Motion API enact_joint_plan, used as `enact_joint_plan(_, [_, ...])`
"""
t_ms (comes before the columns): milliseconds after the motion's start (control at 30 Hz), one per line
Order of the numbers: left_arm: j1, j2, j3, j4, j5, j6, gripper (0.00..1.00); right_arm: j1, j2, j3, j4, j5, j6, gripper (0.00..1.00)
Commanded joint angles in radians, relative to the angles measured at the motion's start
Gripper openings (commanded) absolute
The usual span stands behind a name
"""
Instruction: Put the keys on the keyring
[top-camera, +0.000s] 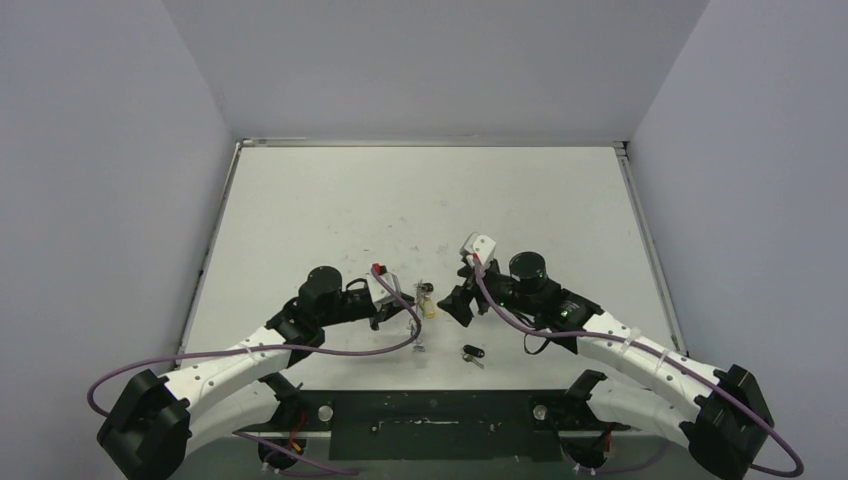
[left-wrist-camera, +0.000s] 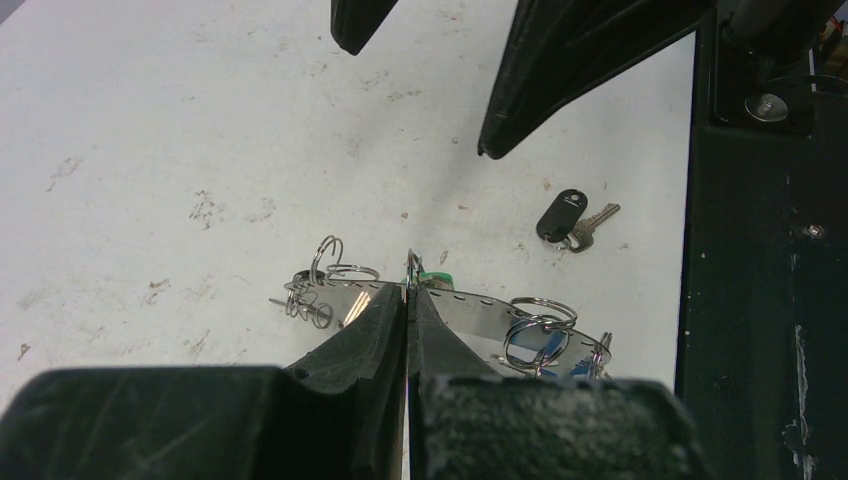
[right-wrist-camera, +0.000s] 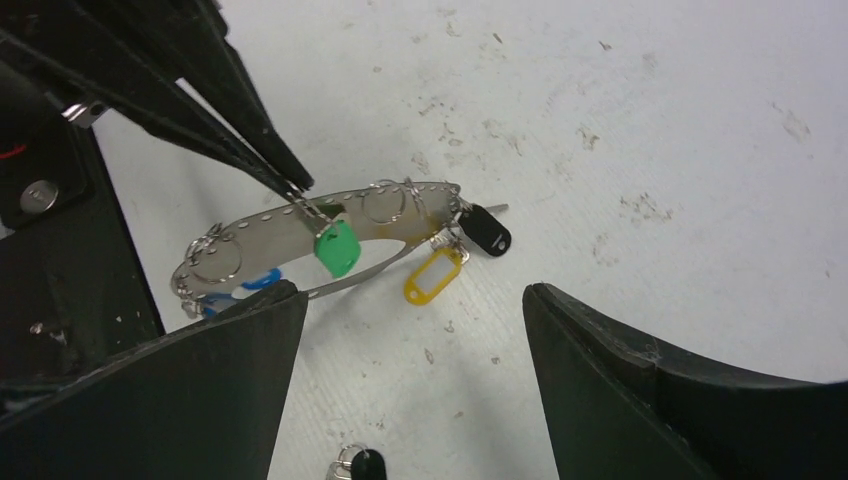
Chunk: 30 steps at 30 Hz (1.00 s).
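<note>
Silvery perforated band keyring, bent into a loop at frame centre, is pinched by the left gripper, tapered black jaws pressed together; the right gripper stands spread.

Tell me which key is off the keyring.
The black-tagged key lying alone on the table; the green tag, yellow tag, blue tag and other black tag hang from the keyring.

Both arms reach in toward the middle of the surface, close to its front edge. Left claw and right claw face each other, tips near. The keyring sits between them, a yellow tag showing on it. A black key lies alone, nearer the front edge.
</note>
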Motion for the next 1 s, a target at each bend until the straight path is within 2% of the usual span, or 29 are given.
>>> enact_joint_plan(0, [-0.004, 0.001, 0.028, 0.032, 0.030, 0.022, 0.00, -0.004, -0.010, -0.003, 0.191, -0.179, -0.116, 0.81])
enact_joint_plan(167, [-0.005, -0.002, 0.013, 0.067, 0.046, 0.024, 0.00, -0.012, 0.081, 0.029, 0.209, -0.346, -0.184, 0.76])
enact_joint_plan(333, [-0.006, -0.008, 0.011, 0.064, 0.047, 0.025, 0.00, -0.014, 0.182, 0.053, 0.259, -0.467, -0.205, 0.64])
enact_joint_plan(533, [-0.006, -0.012, 0.010, 0.061, 0.045, 0.027, 0.00, -0.015, 0.217, 0.043, 0.320, -0.447, -0.227, 0.57])
enact_joint_plan(767, [-0.006, -0.009, 0.008, 0.065, 0.043, 0.026, 0.00, -0.017, 0.251, 0.047, 0.332, -0.468, -0.258, 0.42])
enact_joint_plan(967, [-0.006, -0.010, 0.008, 0.067, 0.038, 0.025, 0.00, -0.017, 0.272, 0.066, 0.272, -0.487, -0.301, 0.32])
